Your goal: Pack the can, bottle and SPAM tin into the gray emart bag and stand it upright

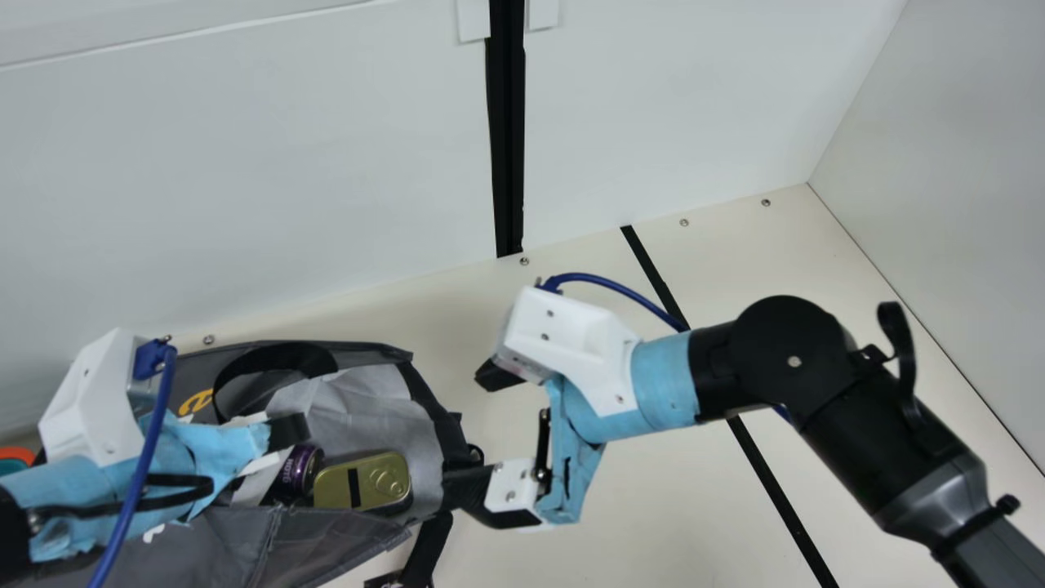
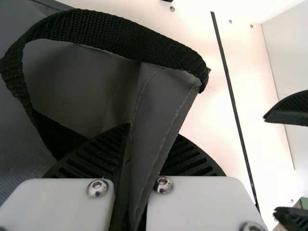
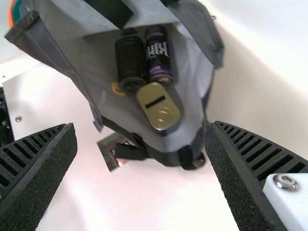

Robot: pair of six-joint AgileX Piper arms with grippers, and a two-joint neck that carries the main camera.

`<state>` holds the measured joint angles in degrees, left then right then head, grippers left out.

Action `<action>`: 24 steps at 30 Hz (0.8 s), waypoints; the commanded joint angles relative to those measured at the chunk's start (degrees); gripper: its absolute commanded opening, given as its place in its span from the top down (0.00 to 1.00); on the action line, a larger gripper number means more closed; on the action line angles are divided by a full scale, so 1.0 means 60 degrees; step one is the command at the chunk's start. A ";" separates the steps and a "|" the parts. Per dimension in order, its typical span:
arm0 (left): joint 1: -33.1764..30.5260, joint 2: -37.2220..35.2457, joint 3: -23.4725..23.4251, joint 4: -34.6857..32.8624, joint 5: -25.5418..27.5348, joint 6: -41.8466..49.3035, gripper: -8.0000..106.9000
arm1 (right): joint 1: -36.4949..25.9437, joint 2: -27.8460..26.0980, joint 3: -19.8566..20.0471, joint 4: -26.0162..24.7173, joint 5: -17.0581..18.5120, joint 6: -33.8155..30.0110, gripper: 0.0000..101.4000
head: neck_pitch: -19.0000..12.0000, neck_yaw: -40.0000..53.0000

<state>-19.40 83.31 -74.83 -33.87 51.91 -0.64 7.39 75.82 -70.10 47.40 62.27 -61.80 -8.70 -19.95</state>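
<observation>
You have white walls [image 1: 286, 163] meeting a cream table [image 1: 653, 523], which is crossed by a thin black strip [image 1: 771, 487]. On it, your large gray fabric bag [image 1: 310, 555] lies on its side, long axis running left to right in the main view, mouth toward your right arm. Your left gripper [image 1: 287, 430] has a seamed fold of it pinched; your right gripper [image 1: 483, 433] is spread wide by the mouth, holding nothing. Inside the bag, your dark bottle [image 3: 129, 60] and purple-and-black can [image 3: 158, 50] lie side by side, roughly parallel, ends toward the mouth. Nearer the mouth, your gold metal tin [image 3: 159, 108] lies slightly aslant. You'll see yellow print on the bag and pale lettering on the can.
</observation>
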 commanded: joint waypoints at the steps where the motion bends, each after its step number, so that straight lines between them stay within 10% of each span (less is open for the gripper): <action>1: 0.0000 0.0000 0.0000 0.0000 0.0000 0.0000 1.00 | -0.0334 -0.0108 0.0028 -0.0002 0.0191 -0.0120 0.06 | -0.0216 -0.0008; 24: 0.0000 0.0000 0.0000 0.0000 0.0000 0.0000 1.00 | -0.3660 -0.1447 0.0426 -0.1043 0.1255 -0.0297 0.06 | -0.0216 -0.0008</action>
<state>-19.40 83.31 -74.83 -33.87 51.91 -0.64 -13.94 67.34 -67.53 41.91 69.99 -64.57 -8.70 -19.95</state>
